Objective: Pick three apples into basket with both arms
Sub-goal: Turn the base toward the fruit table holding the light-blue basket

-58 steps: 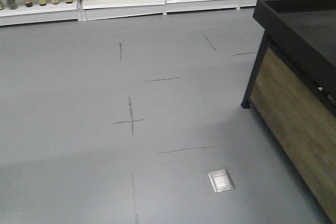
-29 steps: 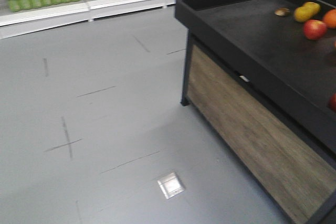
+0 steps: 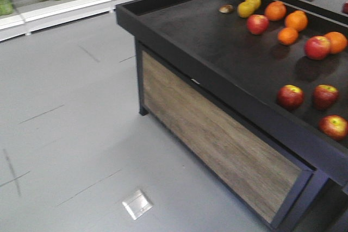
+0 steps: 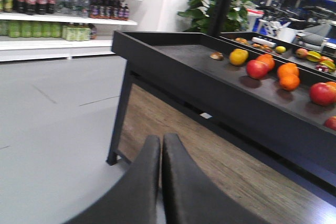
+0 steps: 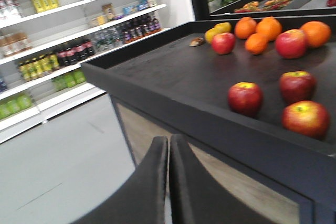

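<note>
The view has turned right within the last second, so the black display table (image 3: 217,52) now fills the front view where there was mostly grey floor (image 3: 65,134). The three dark apples (image 3: 325,96) lie together near its right front edge, untouched and, I judge, almost within reach; the basket is in no view. The left gripper (image 4: 161,148) and the right gripper (image 5: 169,148) have their jaws pressed together, holding nothing.

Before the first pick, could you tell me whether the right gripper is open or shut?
Shut: the right gripper shows its two black fingers pressed together, nothing held between them.
</note>
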### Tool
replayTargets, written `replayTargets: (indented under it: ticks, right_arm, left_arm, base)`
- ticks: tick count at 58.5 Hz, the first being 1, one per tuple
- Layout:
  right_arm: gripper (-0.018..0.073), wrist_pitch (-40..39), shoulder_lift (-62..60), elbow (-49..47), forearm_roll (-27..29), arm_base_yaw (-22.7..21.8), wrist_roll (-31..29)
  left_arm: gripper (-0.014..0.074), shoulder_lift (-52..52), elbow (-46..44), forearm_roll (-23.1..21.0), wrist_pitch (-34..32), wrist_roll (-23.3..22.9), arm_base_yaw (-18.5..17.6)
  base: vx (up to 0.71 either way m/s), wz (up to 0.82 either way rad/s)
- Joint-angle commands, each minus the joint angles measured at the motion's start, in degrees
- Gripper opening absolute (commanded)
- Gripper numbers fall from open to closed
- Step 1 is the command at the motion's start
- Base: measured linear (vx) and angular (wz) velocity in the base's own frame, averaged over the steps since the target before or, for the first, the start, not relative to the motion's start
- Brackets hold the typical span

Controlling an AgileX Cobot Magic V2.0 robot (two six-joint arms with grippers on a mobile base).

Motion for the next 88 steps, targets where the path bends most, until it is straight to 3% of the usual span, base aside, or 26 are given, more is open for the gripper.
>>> replayTargets:
  ticks: [1, 88]
  right_arm:
    - [-0.0005, -4.29, -0.72, 0.79, -0.25, -0.35, -0.16]
    - [-0.0005, -4.29, -0.72, 0.79, -0.25, -0.35, -0.16]
  left_arm:
    - [-0.0006, -0.77, -1.44, -0.14, -4.62, -0.53, 0.07]
    - [-0.0006, -0.77, -1.44, -0.14, -4.62, -0.53, 0.07]
  base:
    - [0.09, -0.41]
    - [0.08, -0.43]
